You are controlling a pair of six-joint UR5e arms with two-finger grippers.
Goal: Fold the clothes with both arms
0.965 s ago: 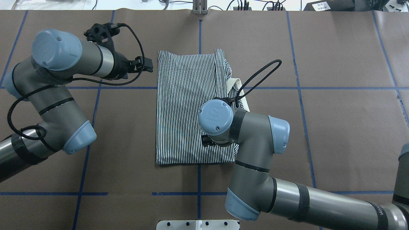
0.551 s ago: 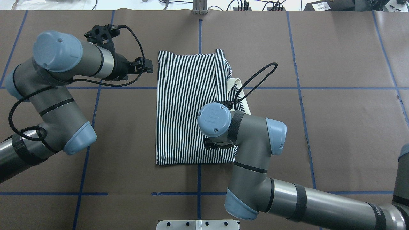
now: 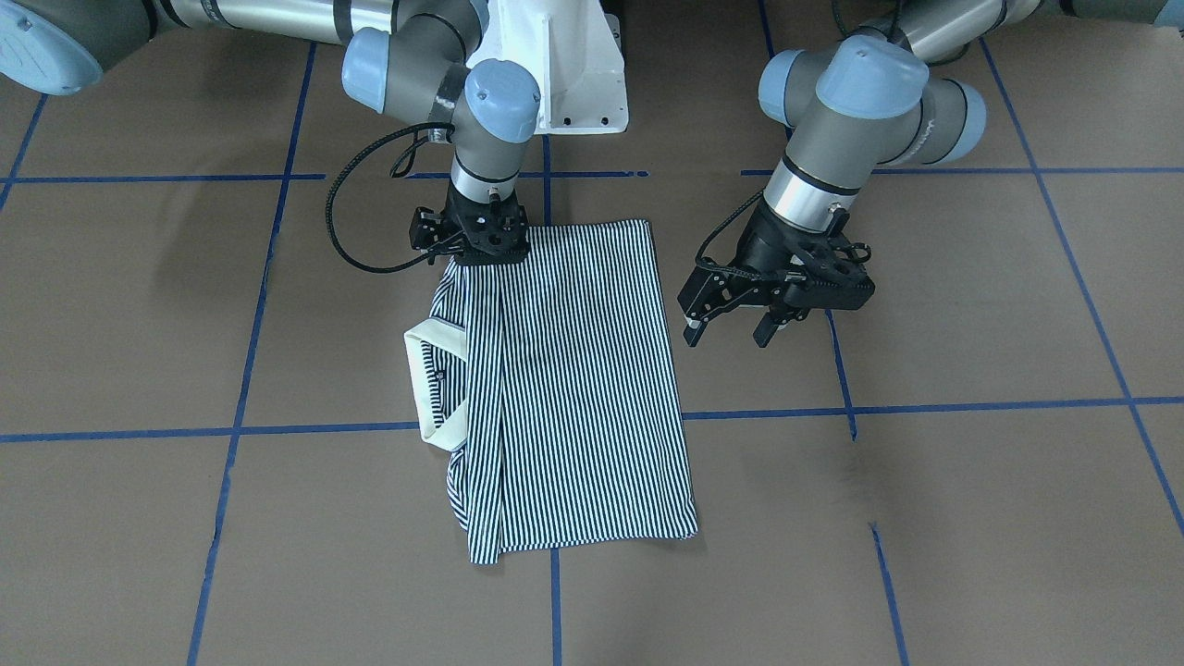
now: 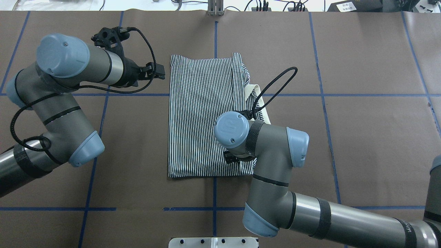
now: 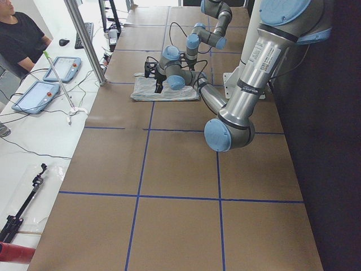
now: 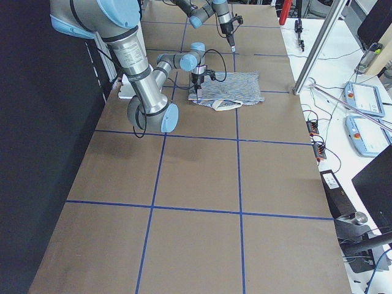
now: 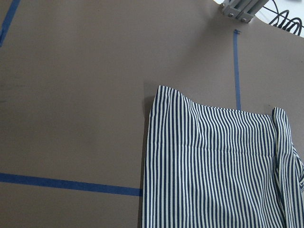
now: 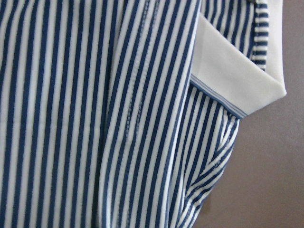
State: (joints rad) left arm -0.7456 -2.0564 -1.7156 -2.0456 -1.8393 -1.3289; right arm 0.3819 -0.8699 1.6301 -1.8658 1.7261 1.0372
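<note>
Striped polo shirt [image 3: 573, 388], folded, frame centre. My left pincer [image 3: 726, 331], right of it: agape, empty. My right pincer [image 3: 474, 252], at shirt's upper-left corner: closure I cannot tell

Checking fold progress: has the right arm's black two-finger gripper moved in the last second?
Yes, slightly: in the overhead view, the right gripper has crept toward the robot, nearer the near hem of the navy-and-white striped polo shirt.

The right arm [image 4: 272, 155] draws its wrist a touch nearer the robot's side, carrying the right gripper [image 3: 474, 262] along the striped shirt's [image 4: 200, 113] near right corner. Its black cable loop [image 4: 275, 82] sinks slightly inward.
</note>
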